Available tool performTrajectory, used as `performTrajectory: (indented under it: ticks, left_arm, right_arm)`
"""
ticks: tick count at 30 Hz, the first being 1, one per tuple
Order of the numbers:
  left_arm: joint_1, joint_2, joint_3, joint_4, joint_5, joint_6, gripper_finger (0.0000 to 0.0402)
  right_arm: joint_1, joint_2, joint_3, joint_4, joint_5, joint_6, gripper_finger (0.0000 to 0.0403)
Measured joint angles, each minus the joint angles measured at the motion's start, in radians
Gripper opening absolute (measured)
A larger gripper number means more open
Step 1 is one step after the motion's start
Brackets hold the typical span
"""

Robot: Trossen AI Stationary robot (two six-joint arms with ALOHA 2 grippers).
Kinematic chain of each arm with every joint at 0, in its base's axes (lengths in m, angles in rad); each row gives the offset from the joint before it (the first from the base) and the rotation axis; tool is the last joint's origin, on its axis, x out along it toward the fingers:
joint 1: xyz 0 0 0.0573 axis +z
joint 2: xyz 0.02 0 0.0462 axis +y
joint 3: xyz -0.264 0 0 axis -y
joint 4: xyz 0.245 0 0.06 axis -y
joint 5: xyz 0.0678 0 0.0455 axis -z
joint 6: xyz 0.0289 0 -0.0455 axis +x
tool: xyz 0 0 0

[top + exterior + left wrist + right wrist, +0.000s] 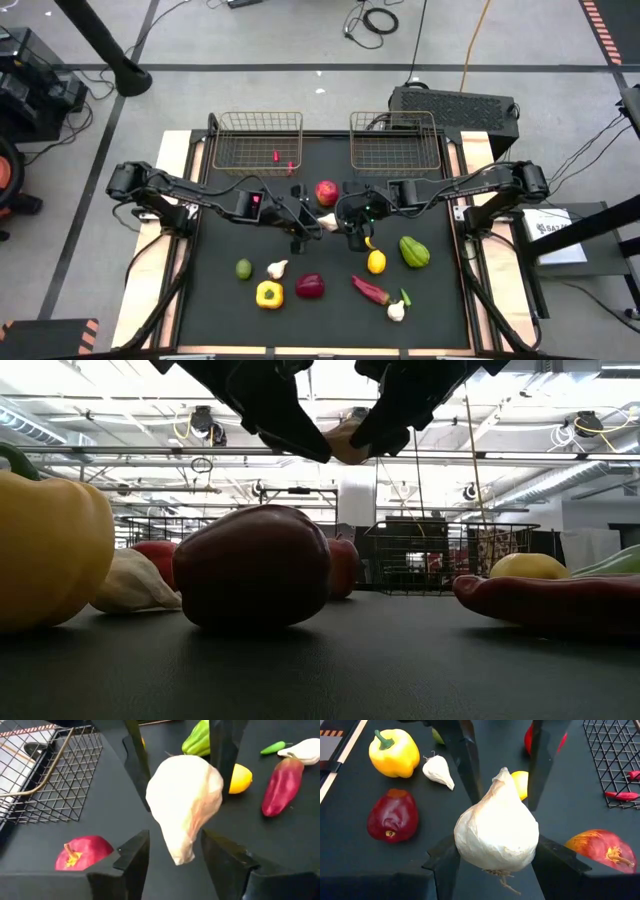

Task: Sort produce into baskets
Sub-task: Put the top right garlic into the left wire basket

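Note:
A white garlic bulb (328, 222) hangs above the middle of the table between my two grippers. My right gripper (497, 865) is shut on the bulb's wide part. My left gripper (175, 865) is open, with its fingers on either side of the garlic's pointed tip (182, 852), apart from it. In the low view the garlic (345, 445) is well clear of the table. The left basket (258, 140) holds two red chillies (282, 160). The right basket (395, 140) stands beside it at the far edge. My right gripper pinches the garlic's wide bulb (465, 845) between its two fingers, one on each side. The fingers come level from the table's right side. The garlic is lifted clear, with its root end toward my right wrist and its pointed tip toward my left gripper.
On the table lie a red apple (326, 192), a lemon (376, 261), a green pepper (414, 251), a lime (243, 268), a garlic (277, 268), a yellow pepper (268, 293), a dark red onion (310, 286), a long red pepper (370, 290) and another garlic (396, 311).

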Motion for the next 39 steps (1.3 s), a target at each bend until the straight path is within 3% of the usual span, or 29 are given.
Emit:
performTrajectory:
  ticks: [24, 39]
  left_arm:
    - [0.001, 0.000, 0.000, 0.010, -0.001, 0.005, 0.0084]
    - [0.000, -0.001, 0.000, -0.005, -0.006, 0.024, 0.0083]
  right_arm:
    - [0.000, 0.000, 0.000, -0.007, 0.002, 0.000, 0.0220]
    - [0.007, -0.054, 0.000, -0.063, 0.081, -0.009, 0.0335]
